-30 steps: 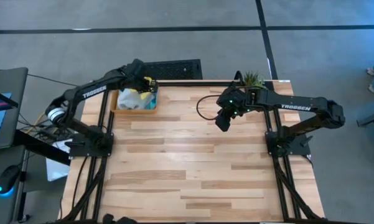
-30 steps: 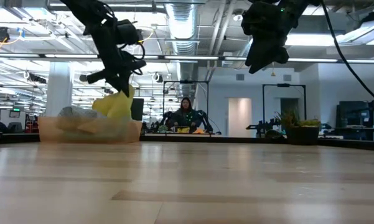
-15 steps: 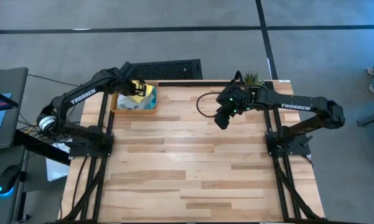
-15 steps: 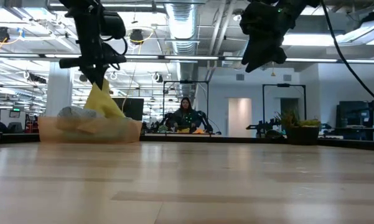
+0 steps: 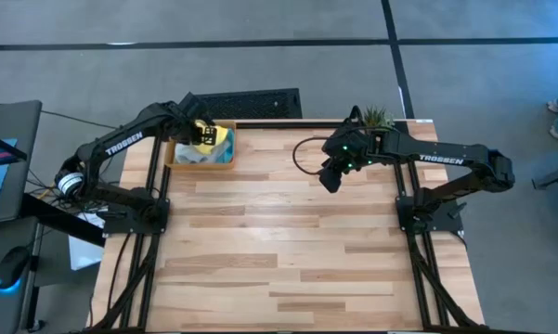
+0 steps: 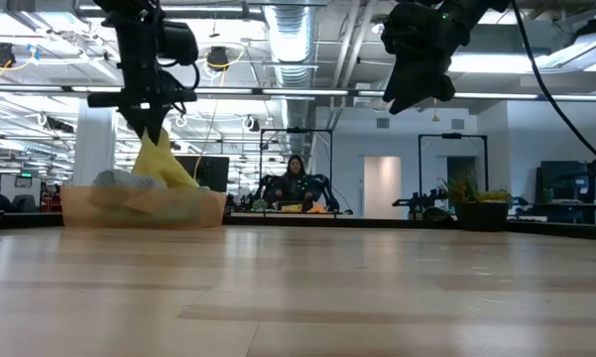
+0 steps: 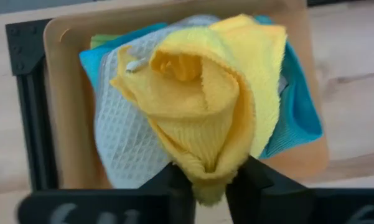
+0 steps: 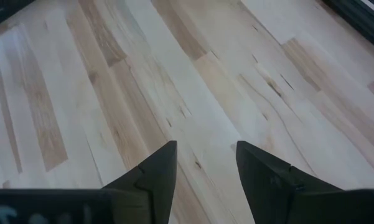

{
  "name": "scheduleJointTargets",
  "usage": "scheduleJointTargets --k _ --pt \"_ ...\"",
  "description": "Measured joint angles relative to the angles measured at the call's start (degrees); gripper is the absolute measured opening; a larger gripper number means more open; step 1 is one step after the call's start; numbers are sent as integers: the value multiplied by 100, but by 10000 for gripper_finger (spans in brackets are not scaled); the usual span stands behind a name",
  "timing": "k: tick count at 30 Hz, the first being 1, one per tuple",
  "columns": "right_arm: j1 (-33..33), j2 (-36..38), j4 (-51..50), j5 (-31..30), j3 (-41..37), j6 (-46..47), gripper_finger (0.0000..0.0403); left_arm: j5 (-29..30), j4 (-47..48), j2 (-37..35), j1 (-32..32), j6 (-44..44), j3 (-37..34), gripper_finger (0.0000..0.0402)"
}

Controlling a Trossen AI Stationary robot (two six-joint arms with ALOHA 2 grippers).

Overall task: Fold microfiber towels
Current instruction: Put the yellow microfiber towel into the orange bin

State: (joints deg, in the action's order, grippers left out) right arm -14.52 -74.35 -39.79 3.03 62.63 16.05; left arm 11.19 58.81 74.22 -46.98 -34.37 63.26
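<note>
Left gripper (image 7: 206, 180): I see it pinching the yellow towel (image 7: 211, 99) above the tray (image 7: 62, 124), tabletop's far left corner
Right gripper (image 8: 205, 165): jaws half open, holding nothing; over the far right

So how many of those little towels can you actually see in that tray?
4, all at the orange tray: the yellow towel pinched in the left gripper above it, pale grey towel beneath, sky blue towel under those, lime green towel peeking out. More may be hidden.
</note>
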Motion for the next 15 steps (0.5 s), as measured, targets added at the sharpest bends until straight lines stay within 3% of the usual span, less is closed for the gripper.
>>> scheduleJointTargets --k 8,15 --pt "0 1 -3 0 -1 0 189 116 342 0 0 234 -2 138" --pt "-6 72 -151 0 -2 0 188 6 976 -151 85 466 -2 159"
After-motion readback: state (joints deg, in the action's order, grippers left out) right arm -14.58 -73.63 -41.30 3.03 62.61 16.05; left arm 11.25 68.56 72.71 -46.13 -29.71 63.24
